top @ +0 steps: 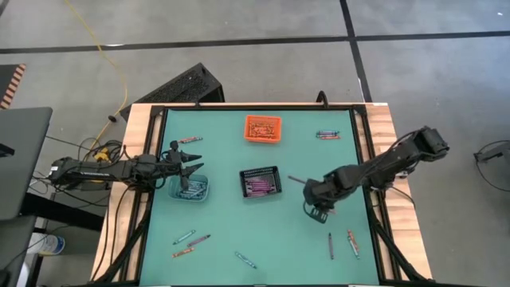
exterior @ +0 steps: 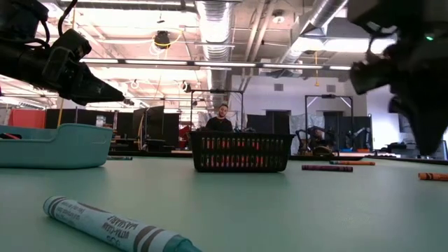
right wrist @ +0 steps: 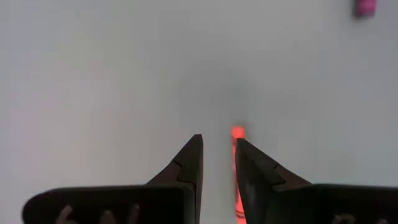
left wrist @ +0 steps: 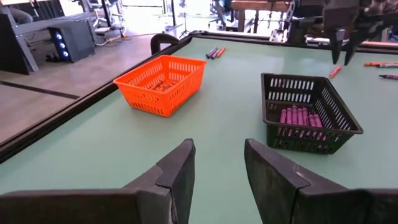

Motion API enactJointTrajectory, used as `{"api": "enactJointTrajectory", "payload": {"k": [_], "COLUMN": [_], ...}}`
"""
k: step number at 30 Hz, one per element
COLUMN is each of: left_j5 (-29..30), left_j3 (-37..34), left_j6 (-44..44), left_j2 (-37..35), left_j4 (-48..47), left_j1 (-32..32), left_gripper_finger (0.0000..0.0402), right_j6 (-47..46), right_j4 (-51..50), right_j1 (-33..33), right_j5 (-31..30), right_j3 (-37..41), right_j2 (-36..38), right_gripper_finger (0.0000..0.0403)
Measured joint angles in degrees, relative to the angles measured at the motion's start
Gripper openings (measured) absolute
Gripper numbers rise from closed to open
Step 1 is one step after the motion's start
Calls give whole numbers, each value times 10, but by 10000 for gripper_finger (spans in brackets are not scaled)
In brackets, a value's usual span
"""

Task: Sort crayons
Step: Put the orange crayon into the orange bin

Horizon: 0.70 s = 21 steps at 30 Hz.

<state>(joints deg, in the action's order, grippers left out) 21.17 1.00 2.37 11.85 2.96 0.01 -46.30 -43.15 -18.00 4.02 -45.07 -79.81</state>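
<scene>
My left gripper hangs spread and empty over the teal bin at nine o'clock on the bench. My right gripper points down at about four o'clock, fingers parted a little with an orange crayon showing between the tips; whether they pinch it I cannot tell. Purple crayons fill the black bin at centre, and orange ones the orange bin at twelve. Loose crayons lie at seven, five and one o'clock.

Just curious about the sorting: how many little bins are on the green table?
3: an orange mesh bin at the far edge, a black mesh bin mid-table, a teal bin on the left.
</scene>
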Motion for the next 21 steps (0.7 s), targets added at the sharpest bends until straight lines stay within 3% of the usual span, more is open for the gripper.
{"api": "enactJointTrajectory", "payload": {"k": [6,12,21], "left_j5": [0,0,0], "left_j3": [0,0,0], "left_j6": [0,0,0], "left_j2": [0,0,7], "left_j4": [0,0,0], "left_j1": [0,0,0], "left_gripper_finger": [129,129,129], "right_j6": [-32,-47,-49], "right_j4": [3,69,98], "right_j1": [-49,-77,-78], "right_j5": [-25,-27,-43], "right_j3": [27,47,60], "right_j2": [-21,-59,-81], "right_gripper_finger": [87,87,87]}}
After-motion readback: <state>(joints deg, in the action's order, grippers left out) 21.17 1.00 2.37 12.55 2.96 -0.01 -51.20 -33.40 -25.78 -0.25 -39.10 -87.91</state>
